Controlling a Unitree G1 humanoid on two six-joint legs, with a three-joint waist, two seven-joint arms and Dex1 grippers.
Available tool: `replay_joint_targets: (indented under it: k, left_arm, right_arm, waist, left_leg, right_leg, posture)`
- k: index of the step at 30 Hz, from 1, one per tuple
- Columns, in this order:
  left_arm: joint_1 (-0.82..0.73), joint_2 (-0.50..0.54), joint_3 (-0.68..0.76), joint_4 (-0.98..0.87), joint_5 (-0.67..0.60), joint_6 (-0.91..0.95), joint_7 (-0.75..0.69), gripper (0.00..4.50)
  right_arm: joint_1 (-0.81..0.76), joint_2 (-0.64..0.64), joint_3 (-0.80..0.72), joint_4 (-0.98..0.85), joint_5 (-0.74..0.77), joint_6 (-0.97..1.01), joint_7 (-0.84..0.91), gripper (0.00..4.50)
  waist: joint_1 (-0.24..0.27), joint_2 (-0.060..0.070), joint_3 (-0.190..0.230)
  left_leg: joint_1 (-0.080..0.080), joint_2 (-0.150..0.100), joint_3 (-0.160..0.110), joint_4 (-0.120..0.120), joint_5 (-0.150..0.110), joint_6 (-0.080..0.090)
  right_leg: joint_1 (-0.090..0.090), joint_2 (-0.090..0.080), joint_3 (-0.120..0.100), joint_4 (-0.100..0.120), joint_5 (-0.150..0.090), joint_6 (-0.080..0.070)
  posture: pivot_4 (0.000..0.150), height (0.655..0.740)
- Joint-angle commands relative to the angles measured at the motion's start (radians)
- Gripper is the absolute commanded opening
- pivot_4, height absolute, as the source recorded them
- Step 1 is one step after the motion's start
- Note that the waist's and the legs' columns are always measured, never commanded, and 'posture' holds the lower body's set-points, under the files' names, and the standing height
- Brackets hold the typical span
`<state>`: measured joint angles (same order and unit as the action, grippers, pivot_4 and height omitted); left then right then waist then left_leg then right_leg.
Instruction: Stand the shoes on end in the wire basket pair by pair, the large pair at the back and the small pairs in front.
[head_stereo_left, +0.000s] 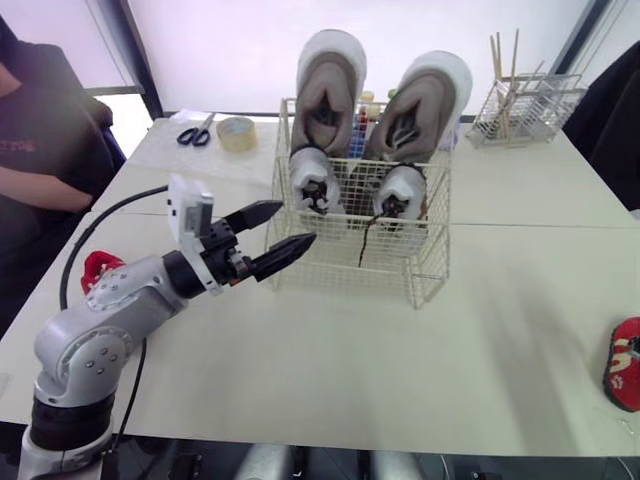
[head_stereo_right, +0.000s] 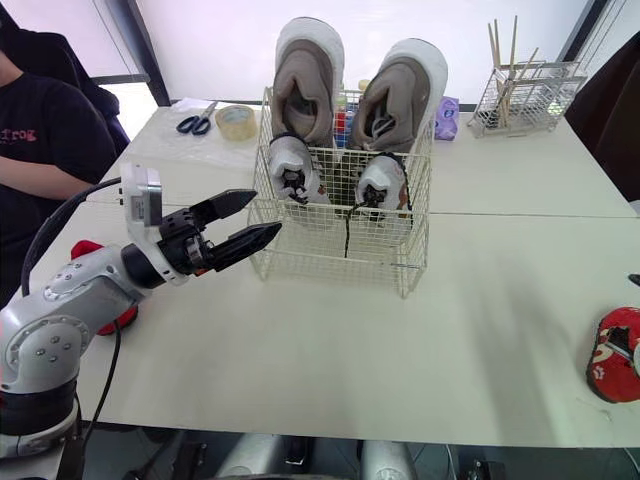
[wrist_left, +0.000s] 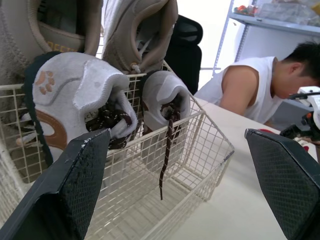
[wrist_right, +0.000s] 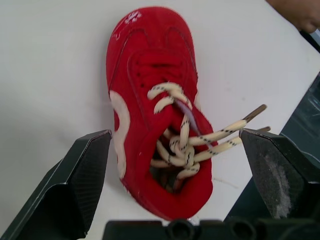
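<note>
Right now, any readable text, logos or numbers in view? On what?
One readable word, no numbers.
Orange paw-print logo, no text: small grey shoe.
Gold lettering inside large shoe: blurred.
Red print on person's black shirt: "frog".
White mark on red shoe toe: unreadable.

Cream wire basket, suede-like red shoe

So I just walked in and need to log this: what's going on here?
The robot is packing shoes into the wire basket. The large pair stands at the back, a small grey pair in front. Its left end effector hovers open beside the basket, empty. Its right end effector is open over a red shoe lying on the table.
</note>
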<state>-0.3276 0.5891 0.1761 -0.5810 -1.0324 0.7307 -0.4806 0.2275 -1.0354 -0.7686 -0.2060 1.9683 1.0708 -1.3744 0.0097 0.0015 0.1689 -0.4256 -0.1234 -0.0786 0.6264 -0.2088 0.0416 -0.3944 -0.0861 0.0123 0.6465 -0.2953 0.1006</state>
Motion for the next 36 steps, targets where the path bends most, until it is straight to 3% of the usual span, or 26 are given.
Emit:
replay_joint_targets:
  k: [1, 7, 11, 18, 25, 28, 31, 36]
  left_arm:
    - [-0.014, -0.004, 0.009, -0.017, 0.010, -0.027, -0.001, 4.46]
    - [-0.023, -0.008, 0.010, -0.011, 0.026, -0.032, -0.003, 4.46]
    - [-0.025, -0.004, 0.016, -0.019, 0.025, -0.030, 0.003, 4.46]
    - [-0.019, -0.016, 0.010, -0.031, 0.034, -0.040, 0.019, 4.46]
    - [-0.015, -0.033, -0.001, -0.031, 0.057, -0.050, 0.027, 4.46]
    - [-0.022, -0.036, 0.000, -0.027, 0.064, -0.052, 0.028, 4.50]
    - [-0.032, -0.034, 0.002, -0.020, 0.071, -0.052, 0.024, 4.50]
    - [-0.048, -0.030, 0.002, -0.009, 0.078, -0.050, 0.019, 4.50]
  right_arm:
    - [-0.065, -0.016, 0.011, 0.026, 0.004, 0.047, -0.040, 4.50]
    - [-0.173, -0.020, 0.037, 0.141, 0.004, 0.129, -0.079, 4.50]
    - [-0.101, -0.081, -0.002, 0.198, 0.004, 0.217, 0.000, 4.50]
    - [0.318, -0.273, -0.169, 0.239, 0.004, 0.391, 0.417, 4.50]
    - [0.383, -0.571, -0.064, 0.499, 0.004, 0.523, 0.812, 4.50]
    - [0.356, -0.633, 0.038, 0.541, 0.004, 0.527, 0.932, 3.65]
    - [0.322, -0.666, 0.125, 0.569, 0.004, 0.521, 0.987, 2.25]
    - [0.256, -0.699, 0.241, 0.600, 0.004, 0.513, 1.024, 2.25]
  waist:
    - [0.002, 0.000, 0.000]
    - [0.006, 0.000, 0.000]
    - [0.006, 0.001, 0.000]
    - [0.004, 0.002, 0.001]
    - [-0.007, 0.000, 0.002]
    - [0.003, -0.001, 0.002]
    - [0.009, 0.000, 0.002]
    - [0.006, -0.001, 0.002]
  left_leg:
    - [0.000, 0.000, 0.000, 0.000, 0.000, 0.000]
    - [0.000, 0.000, 0.000, 0.001, 0.000, 0.000]
    - [-0.001, 0.000, 0.000, 0.001, 0.000, 0.001]
    - [0.000, 0.000, 0.000, 0.000, -0.001, 0.002]
    - [0.002, 0.001, 0.002, 0.001, -0.002, 0.003]
    - [0.001, 0.003, 0.002, 0.000, -0.002, 0.003]
    - [-0.002, 0.004, 0.001, -0.001, -0.003, 0.004]
    - [-0.004, 0.003, 0.001, -0.002, -0.004, 0.005]
  right_leg:
    - [0.000, 0.000, 0.000, 0.000, 0.000, 0.000]
    - [0.001, 0.000, 0.000, 0.000, 0.000, 0.000]
    - [0.001, 0.000, 0.000, -0.001, 0.000, 0.000]
    - [0.003, 0.001, -0.002, -0.002, 0.000, 0.001]
    - [0.005, 0.002, 0.000, -0.005, 0.001, 0.002]
    - [0.004, 0.002, -0.001, -0.008, 0.002, 0.002]
    - [0.004, 0.002, -0.003, -0.013, 0.002, 0.002]
    - [0.004, 0.001, -0.003, -0.018, 0.002, 0.002]
  posture:
    - [0.150, 0.7400]
    - [0.150, 0.7400]
    - [0.150, 0.7400]
    - [0.150, 0.7400]
    - [0.150, 0.7400]
    - [0.150, 0.7400]
    - [0.150, 0.7400]
    - [0.150, 0.7400]
